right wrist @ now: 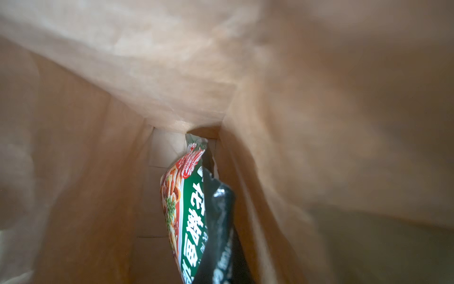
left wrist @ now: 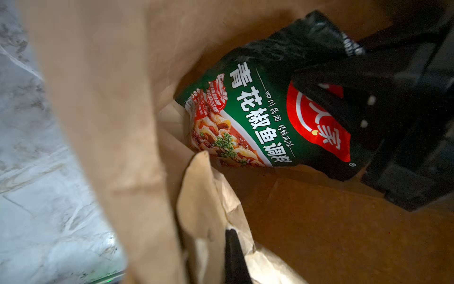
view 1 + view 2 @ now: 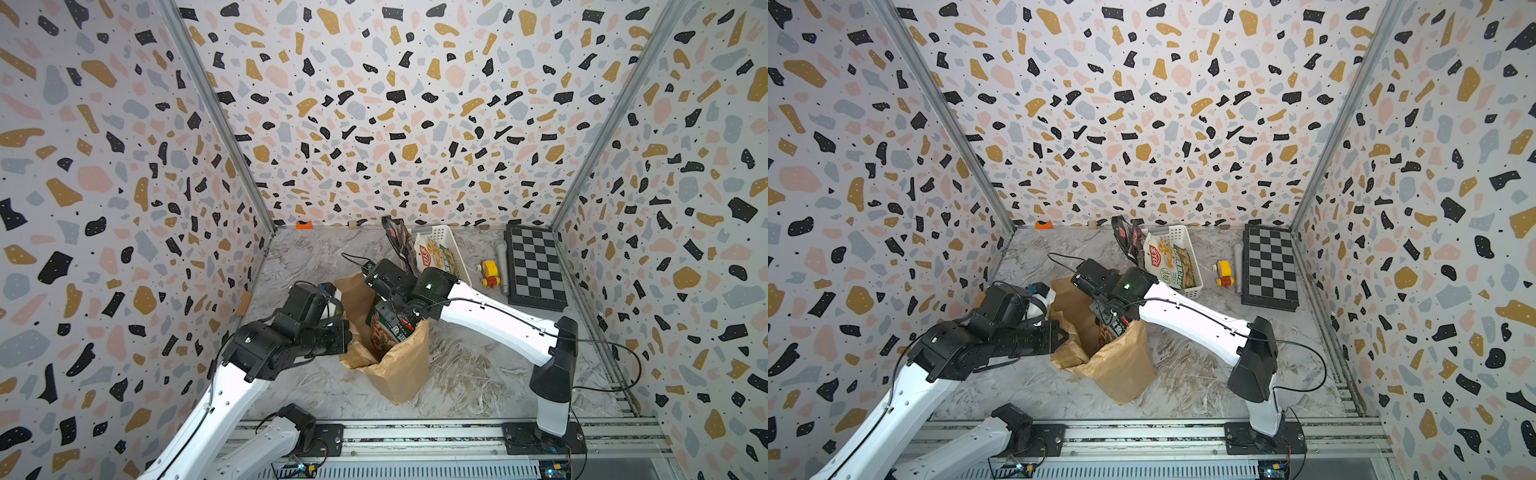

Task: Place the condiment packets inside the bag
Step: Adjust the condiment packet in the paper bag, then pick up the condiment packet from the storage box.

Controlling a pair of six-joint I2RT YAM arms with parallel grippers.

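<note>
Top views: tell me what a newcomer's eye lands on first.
The crinkled brown paper bag stands mid-table with both arms meeting at its mouth. The right arm holds a green condiment packet inside it, jaws shut on the packet's top, and the left arm pinches the bag's rim. Behind, a white basket holds a cream packet, a black-red packet stands at its left edge, and a chessboard lies by the right wall.

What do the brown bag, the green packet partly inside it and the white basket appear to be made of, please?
The bag: matte brown kraft paper, judging by creases and crumpled rim. The green packet: glossy printed plastic film, likely, given bright highlights. The basket: probably hard white plastic, with perforated walls.
</note>
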